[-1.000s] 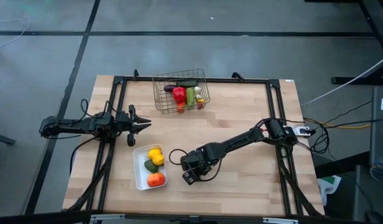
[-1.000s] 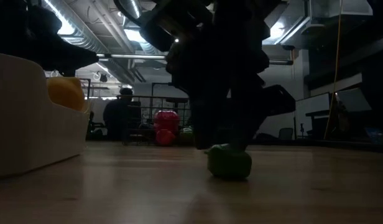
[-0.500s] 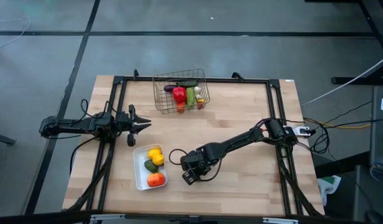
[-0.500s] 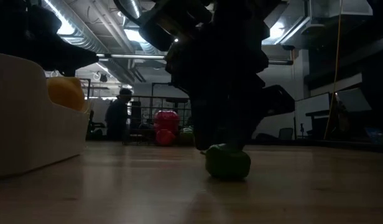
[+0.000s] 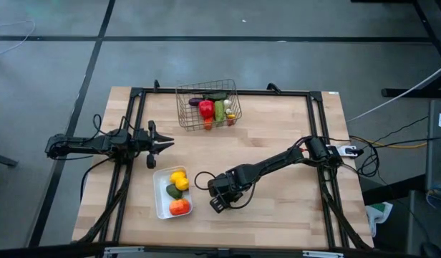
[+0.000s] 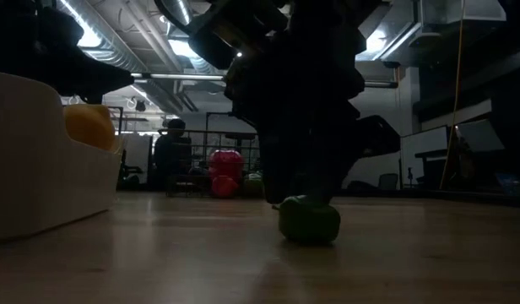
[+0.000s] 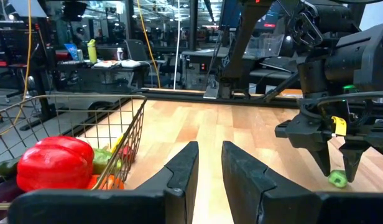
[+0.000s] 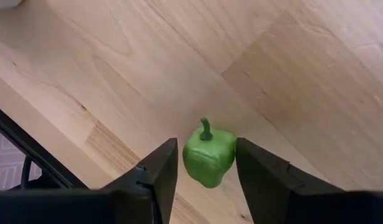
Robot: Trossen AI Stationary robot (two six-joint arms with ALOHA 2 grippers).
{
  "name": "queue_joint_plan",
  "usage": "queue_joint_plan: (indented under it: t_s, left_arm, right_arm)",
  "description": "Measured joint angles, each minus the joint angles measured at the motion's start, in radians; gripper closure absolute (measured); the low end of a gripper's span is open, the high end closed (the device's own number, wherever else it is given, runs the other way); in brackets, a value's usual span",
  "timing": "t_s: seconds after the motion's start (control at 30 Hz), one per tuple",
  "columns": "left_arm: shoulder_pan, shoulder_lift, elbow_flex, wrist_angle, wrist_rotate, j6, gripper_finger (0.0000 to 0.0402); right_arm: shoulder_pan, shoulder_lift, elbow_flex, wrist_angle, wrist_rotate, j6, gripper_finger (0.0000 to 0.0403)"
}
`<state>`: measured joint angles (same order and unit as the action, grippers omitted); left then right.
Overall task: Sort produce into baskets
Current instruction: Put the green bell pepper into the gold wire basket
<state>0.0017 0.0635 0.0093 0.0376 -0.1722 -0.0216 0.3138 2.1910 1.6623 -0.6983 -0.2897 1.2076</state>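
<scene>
We see the right end effector (image 8: 206,180) down at a green pepper (image 8: 207,157) on the desk (image 5: 278,136).
Its fingers stand apart either side of the pepper, which sits at 3 o'clock of the white tray (image 5: 161,204). At 12 o'clock is the wire basket (image 5: 185,107). The left end effector (image 5: 167,144), fingers slightly apart, waits at 9 o'clock.

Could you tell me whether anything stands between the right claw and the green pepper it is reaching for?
Nothing visible does. In the right wrist view the green pepper sits on bare wooden table directly between the open fingers of the right claw, with a gap on the left side only.
</scene>
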Motion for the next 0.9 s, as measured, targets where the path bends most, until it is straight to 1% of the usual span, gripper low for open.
queue_joint_plan:
  t_s: [0.27, 0.53, 0.9]
  left_arm:
    - [0.000, 0.000, 0.000, 0.000, 0.000, 0.000, 0.0334]
    - [0.000, 0.000, 0.000, 0.000, 0.000, 0.026, 0.0334]
    - [0.000, 0.000, 0.000, 0.000, 0.000, 0.029, 0.0334]
  right_arm:
    - [0.000, 0.000, 0.000, 0.000, 0.000, 0.000, 0.0245]
    - [0.000, 0.000, 0.000, 0.000, 0.006, 0.019, 0.0278]
    - [-0.009, 0.000, 0.001, 0.000, 0.007, 0.019, 0.0280]
